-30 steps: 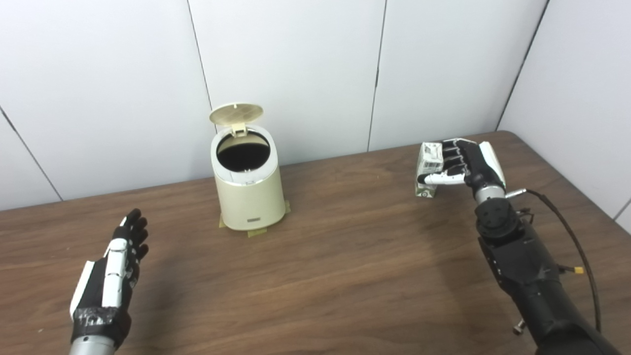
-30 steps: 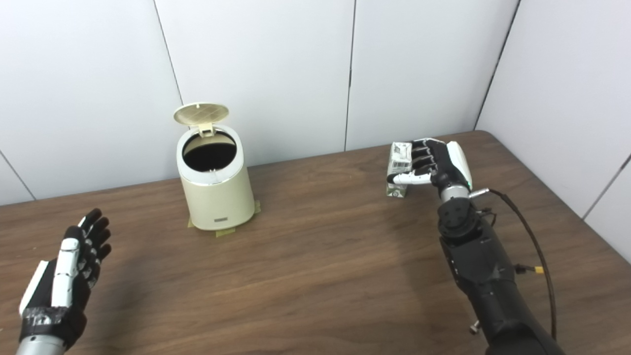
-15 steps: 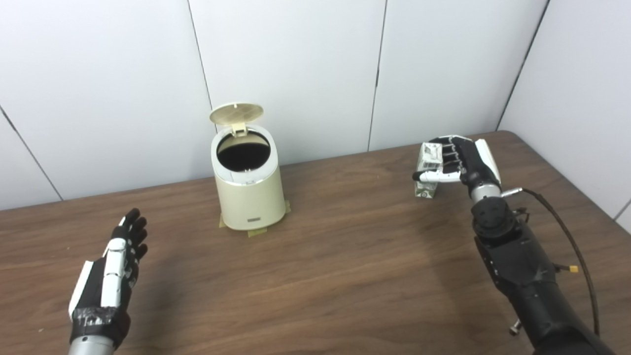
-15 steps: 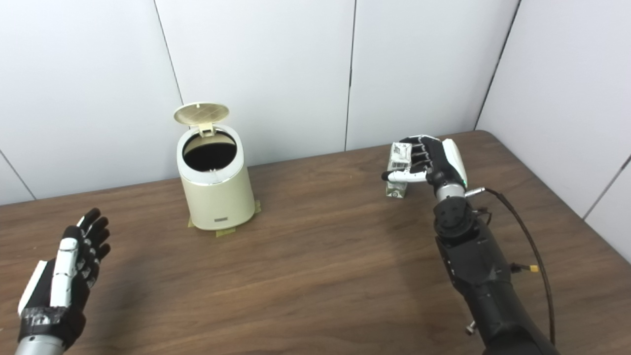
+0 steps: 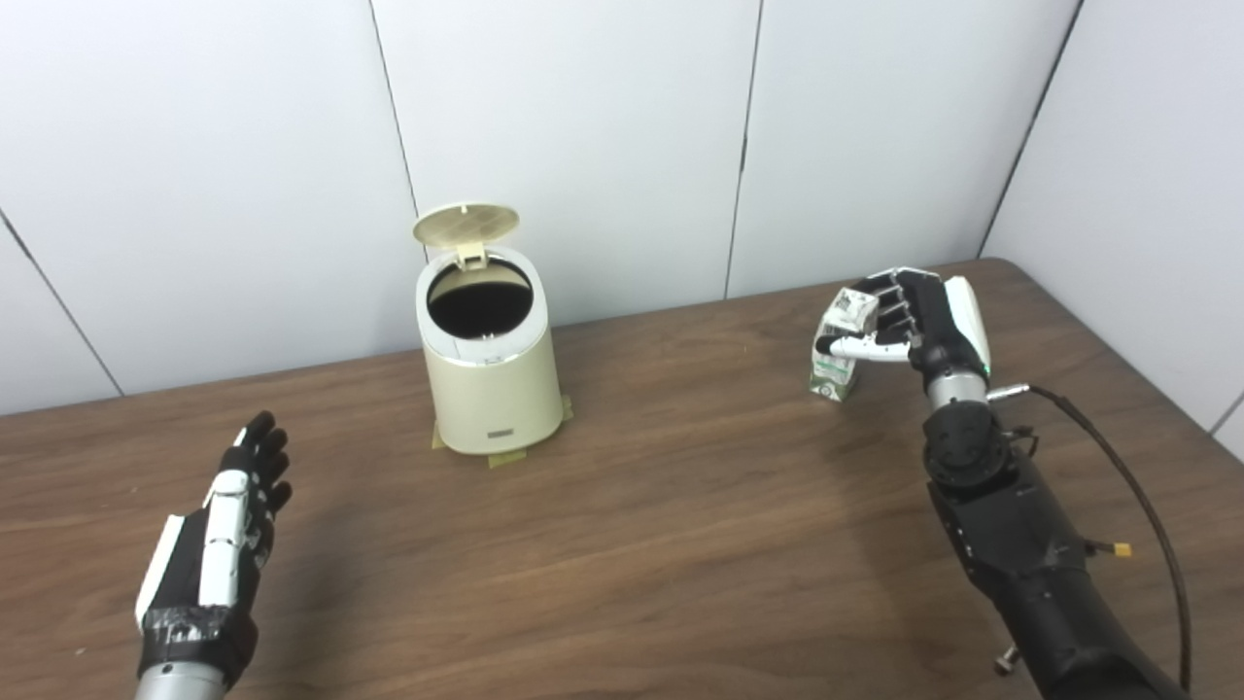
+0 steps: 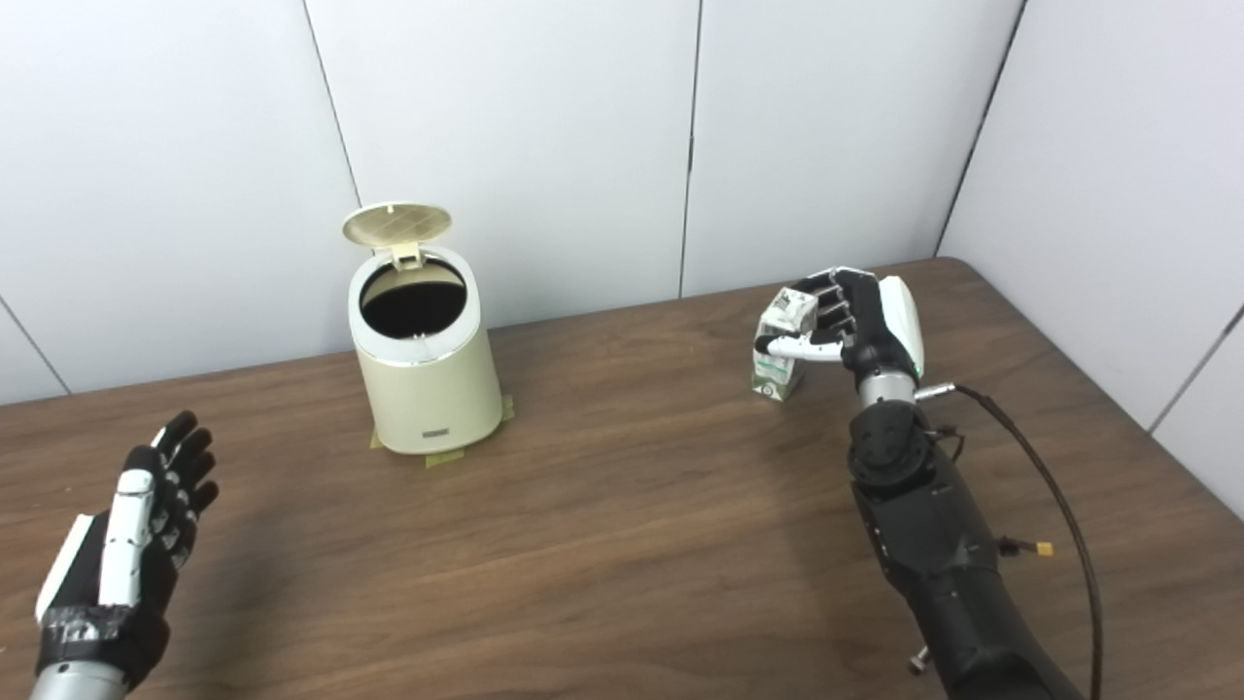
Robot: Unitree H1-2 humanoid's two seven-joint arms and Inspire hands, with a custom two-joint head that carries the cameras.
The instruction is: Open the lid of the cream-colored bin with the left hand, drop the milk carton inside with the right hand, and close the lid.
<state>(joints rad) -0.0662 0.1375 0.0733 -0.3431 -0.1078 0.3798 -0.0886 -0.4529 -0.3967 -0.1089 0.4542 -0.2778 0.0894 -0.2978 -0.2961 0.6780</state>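
The cream-colored bin [image 5: 491, 374] stands on the wooden counter [image 5: 680, 544] toward the far edge, left of the middle, and close to the white wall panels behind it. Its lid [image 5: 466, 223] is flipped up on the hinge at the back and stands nearly upright, so the round mouth is open and dark inside. Bits of yellowish tape [image 5: 507, 458] show on the counter at the foot of the bin.

Over toward the far right corner, the right robot hand [image 5: 918, 316] is wrapped around the milk carton [image 5: 838, 355]. Its dark fingers [image 5: 889, 309] curl across the carton's top and upper side, and the white thumb [image 6: 792, 345] crosses the front. The carton is tilted, its top leaning toward the hand; whether its lower corner is touching the counter or just clear of it I cannot tell. It is well apart from the bin. A black cable [image 5: 1137, 506] loops out from the right wrist and down along the forearm.

The left robot hand [image 5: 219, 549] hangs near the front left corner, well away from the bin. It is empty, palm turned inward, fingers stretched out and a little spread.
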